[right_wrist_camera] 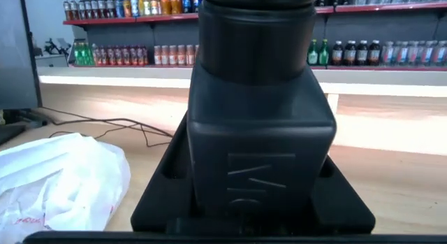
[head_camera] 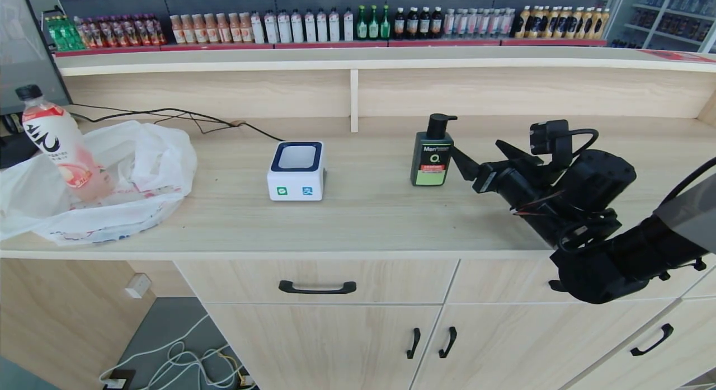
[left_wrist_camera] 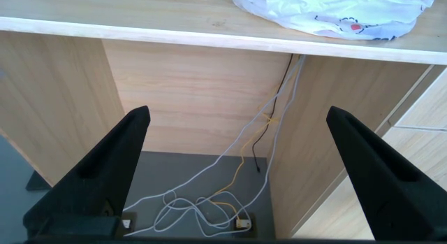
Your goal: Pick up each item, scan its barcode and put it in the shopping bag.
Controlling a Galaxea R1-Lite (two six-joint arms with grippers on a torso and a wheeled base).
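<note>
Two grippers logged. Nearest, the left gripper (left_wrist_camera: 237, 115) hung below the front edge of the counter (head_camera: 358, 228), fingers wide apart, holding nothing. On the counter we saw the right gripper (head_camera: 475, 147) spread open at the upright pump bottle (head_camera: 431, 160); contact possibly made, unclear. The scanner (head_camera: 296, 170) sat left of it. Farther left, the shopping bag (head_camera: 162, 149) held a tilted pink drink bottle (head_camera: 56, 138). Stocked shelves (head_camera: 335, 26) stood behind.

Dark bottle (right_wrist_camera: 260, 153) up close, shopping bag (right_wrist_camera: 59, 177) beyond on counter (right_wrist_camera: 398, 181).
</note>
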